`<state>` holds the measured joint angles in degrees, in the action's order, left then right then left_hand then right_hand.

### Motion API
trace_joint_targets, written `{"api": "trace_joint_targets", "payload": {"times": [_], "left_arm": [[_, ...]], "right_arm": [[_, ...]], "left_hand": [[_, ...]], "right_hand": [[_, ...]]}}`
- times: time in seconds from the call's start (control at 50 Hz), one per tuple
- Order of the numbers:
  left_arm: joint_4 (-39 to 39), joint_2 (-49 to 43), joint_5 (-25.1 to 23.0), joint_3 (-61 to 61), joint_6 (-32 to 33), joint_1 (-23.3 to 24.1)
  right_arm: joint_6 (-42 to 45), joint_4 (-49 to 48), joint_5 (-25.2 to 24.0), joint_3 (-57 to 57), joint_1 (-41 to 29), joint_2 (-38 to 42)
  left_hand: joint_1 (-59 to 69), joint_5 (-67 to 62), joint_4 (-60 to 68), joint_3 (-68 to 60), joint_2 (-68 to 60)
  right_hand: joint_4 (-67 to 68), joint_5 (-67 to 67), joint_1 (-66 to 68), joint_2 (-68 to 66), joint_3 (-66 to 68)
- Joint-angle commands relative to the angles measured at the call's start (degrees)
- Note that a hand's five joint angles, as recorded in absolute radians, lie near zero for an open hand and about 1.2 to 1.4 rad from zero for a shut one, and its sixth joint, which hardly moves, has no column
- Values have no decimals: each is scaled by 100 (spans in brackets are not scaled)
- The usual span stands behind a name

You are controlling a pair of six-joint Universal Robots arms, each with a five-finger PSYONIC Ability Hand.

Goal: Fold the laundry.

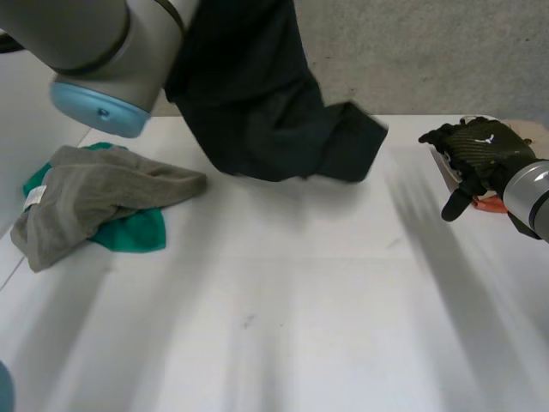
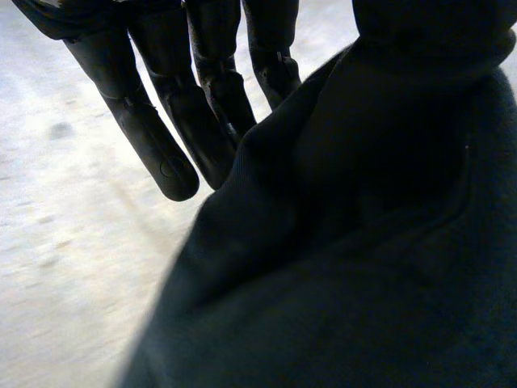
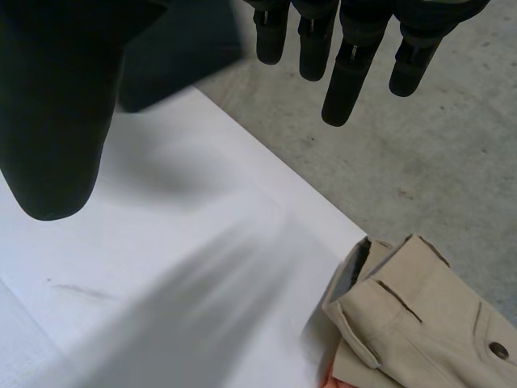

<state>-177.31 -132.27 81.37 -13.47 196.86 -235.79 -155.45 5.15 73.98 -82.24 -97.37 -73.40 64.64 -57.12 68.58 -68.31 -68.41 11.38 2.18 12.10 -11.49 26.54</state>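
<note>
- Head view: the left arm (image 1: 103, 43) reaches in high over the white table (image 1: 300, 300); a dark garment (image 1: 257, 112) hangs beside it, its lower end in the air above the table's far side, and it blocks the sight of that stretch; near the table's left edge a grey garment (image 1: 94, 193) lies crumpled on top of a green cloth (image 1: 133, 232), well apart from the dark one; the right hand (image 1: 480, 150) hovers at the table's right edge, holding nothing.
- Left wrist view: the left hand (image 2: 153, 137) comes in above the table, the dark garment (image 2: 363, 242) close beside it and covering part of it; the hand grips the cloth.
- Right wrist view: the right hand (image 3: 347, 81) hangs with its fingers relaxed and spread, empty; beneath it, beige trousers (image 3: 420, 323) lie folded at the table's corner; past the table edge is the grey floor (image 3: 420, 162).
</note>
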Motion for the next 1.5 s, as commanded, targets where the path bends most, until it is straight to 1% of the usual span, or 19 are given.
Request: {"api": "trace_joint_targets", "payload": {"times": [0.02, 0.12, 0.18, 0.22, 0.28, 0.32, 0.44, 0.56, 0.64, 0.7, 0.8, 0.84, 0.96, 1.14, 1.2, 1.22, 1.26, 1.42, 1.5], "left_arm": [[600, -571, -1034, -392, -622, 428], [1074, -738, -1974, -1357, -859, 665], [1260, -686, -2116, -1816, -790, 665], [1392, -546, -2038, -2255, -588, 604], [1436, -257, -1706, -2712, -316, 429], [1427, -63, -1485, -2906, -245, 358], [1410, 841, -572, -3670, -323, 33], [1322, 1598, 211, -4751, -569, -143], [1137, 1942, 642, -5648, -798, -20], [787, 2013, 880, -6219, -833, 287], [49, 1724, 1301, -6756, -667, 998], [-119, 1548, 1425, -6748, -553, 1078], [-243, 837, 1882, -6170, 176, 973], [-67, 27, 1865, -5237, 757, 868], [-6, -289, 1865, -4824, 854, 833], [64, -412, 1873, -4649, 907, 789], [178, -527, 1891, -4481, 942, 753], [1049, -397, 2164, -4058, 1056, 499], [997, -9, 2058, -4181, 1205, -19]], "right_arm": [[-179, -6, 82, 6, 297, -16], [-258, -93, 82, 6, 727, 45], [-241, -146, 38, 23, 886, 98], [-144, -207, -49, 67, 974, 160], [223, -208, -321, 181, 974, 247], [514, -190, -497, 243, 948, 283], [1796, -102, -1051, 559, 431, 335], [2501, -41, -1350, 928, -36, 669], [2957, 450, -1675, 1279, -212, 1169], [3257, 653, -1895, 1543, -256, 1460], [3486, 978, -2106, 2245, -361, 2170], [3451, 1093, -2089, 2422, -388, 2321], [3039, 1462, -1958, 2582, -380, 2428], [2055, 980, -1694, 1722, -248, 1910], [1974, 839, -1658, 1483, -221, 1795], [1948, 725, -1632, 1352, -204, 1734], [1922, 602, -1597, 1254, -186, 1689], [1764, 469, -1474, 1157, -37, 1566], [1632, 653, -1500, 1210, 16, 1452]], "left_hand": [[1536, -1288, 1142, -1169, -1159], [1536, -1288, 1142, -1169, -1159], [1372, -1124, 977, -1004, -994], [-842, 1090, -1236, 1209, 1220], [-3398, 3646, -3793, 3765, 3776], [-3927, 4174, -4321, 4294, 4304], [-4501, 4748, -4895, 4868, 4878], [-4501, 4749, -4895, 4868, 4878], [-4501, 4748, -4895, 4868, 4878], [-4501, 4748, -4895, 4868, 4878], [-4568, 4816, -4962, 4935, 4945], [-4568, 4816, -4963, 4935, 4946], [-4350, 4598, -4745, 4718, 4728], [-3308, 3556, -3703, 3675, 3686], [-1245, 1493, -1640, 1613, 1623], [444, -197, 50, -77, -67], [1532, -1284, 1137, -1165, -1154], [1536, -1288, 1142, -1169, -1159], [1536, -1288, 1142, -1169, -1159]], "right_hand": [[-138, -218, -210, 149, -1654], [-138, -218, -210, 149, -1654], [-138, -218, -210, 149, -1654], [-138, -218, -210, 149, -1654], [-138, -218, -210, 149, -1654], [-138, -218, -210, 149, -1654], [-138, -218, -210, 149, -1654], [-138, -218, -210, 149, -1654], [-138, -218, -210, 149, -1654], [-138, -218, -210, 149, -1654], [-138, -218, -210, 149, -1654], [-71, -151, -144, 82, -1587], [-3, -83, -76, 14, -1519], [-20, -100, -92, 31, -1536], [-20, -100, -92, 31, -1536], [-20, -100, -92, 31, -1536], [-20, -100, -92, 31, -1536], [-87, -167, -160, 98, -1603], [-70, -150, -143, 81, -1586]]}}
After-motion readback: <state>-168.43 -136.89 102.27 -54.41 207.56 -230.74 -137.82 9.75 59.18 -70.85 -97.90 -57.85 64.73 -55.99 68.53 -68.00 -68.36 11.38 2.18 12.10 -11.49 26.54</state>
